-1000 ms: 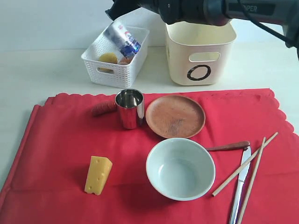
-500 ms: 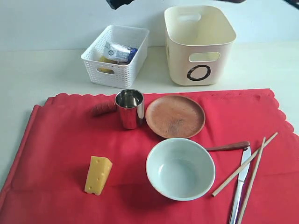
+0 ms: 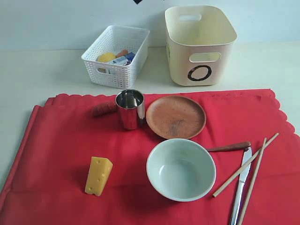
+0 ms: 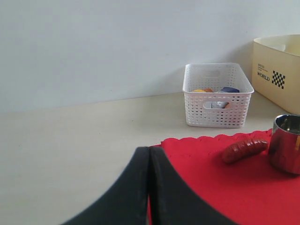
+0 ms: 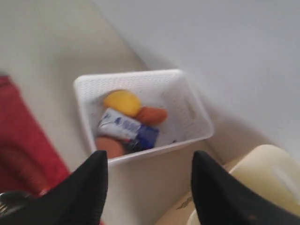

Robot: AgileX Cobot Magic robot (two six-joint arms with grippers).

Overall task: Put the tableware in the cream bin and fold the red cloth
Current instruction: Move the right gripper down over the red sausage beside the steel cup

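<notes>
While upright, steel cup (image 3: 130, 110) beside plate (image 3: 176, 116)

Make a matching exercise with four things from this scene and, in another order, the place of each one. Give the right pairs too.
Things:
1. cup
2. cheese
3. packet
4. chopsticks

Places:
A. inside the basket
B. by the knife, one crossing it
C. upright beside the plate
D. alone on the cloth, touching nothing else

Pairs: 1-C, 2-D, 3-A, 4-B.
</notes>
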